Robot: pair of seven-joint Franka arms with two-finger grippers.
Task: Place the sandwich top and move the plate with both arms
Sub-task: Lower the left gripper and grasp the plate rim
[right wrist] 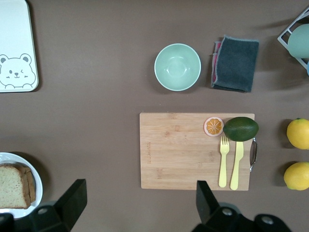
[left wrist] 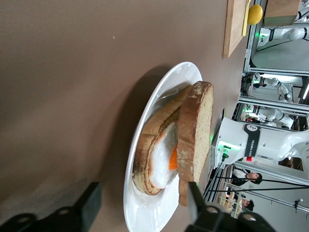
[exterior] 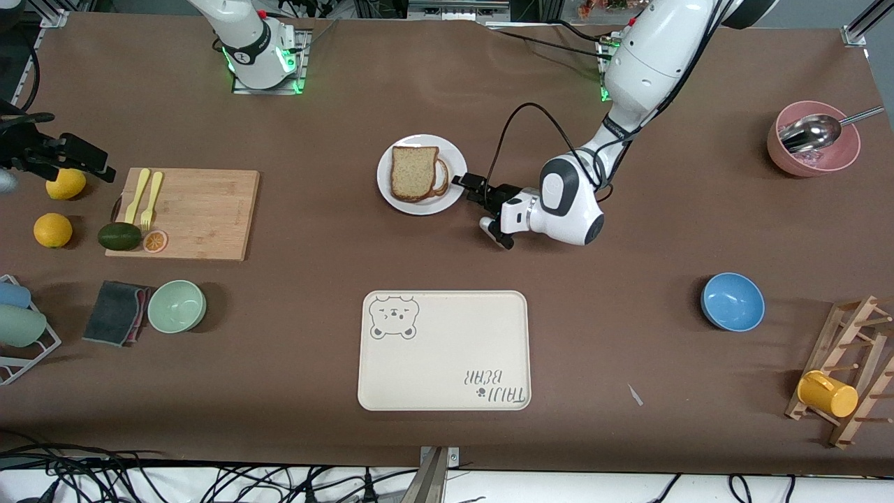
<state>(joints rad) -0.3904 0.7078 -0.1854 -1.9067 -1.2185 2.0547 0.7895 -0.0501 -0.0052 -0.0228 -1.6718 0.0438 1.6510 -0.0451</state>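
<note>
The pale tan sandwich top (exterior: 414, 172) lies on the sandwich on the small white plate (exterior: 454, 197) in the middle of the table. In the left wrist view the sandwich top (left wrist: 195, 130) rests on a fried egg (left wrist: 164, 154) and a darker slice. My left gripper (exterior: 462, 181) is open at the plate's edge toward the left arm's end. Its own view (left wrist: 142, 208) shows one finger low beside the plate rim (left wrist: 145, 212) and the other above it. My right gripper (right wrist: 140, 203) is open and empty, high over the table by the cutting board, and waits.
The cream bear tray (exterior: 444, 349) lies nearer the front camera than the plate. A cutting board (exterior: 185, 213) with a fork, knife, avocado and orange slice, lemons, a green bowl (exterior: 177, 306) and a cloth are at the right arm's end. A blue bowl (exterior: 732, 301), pink bowl and mug rack are at the left arm's end.
</note>
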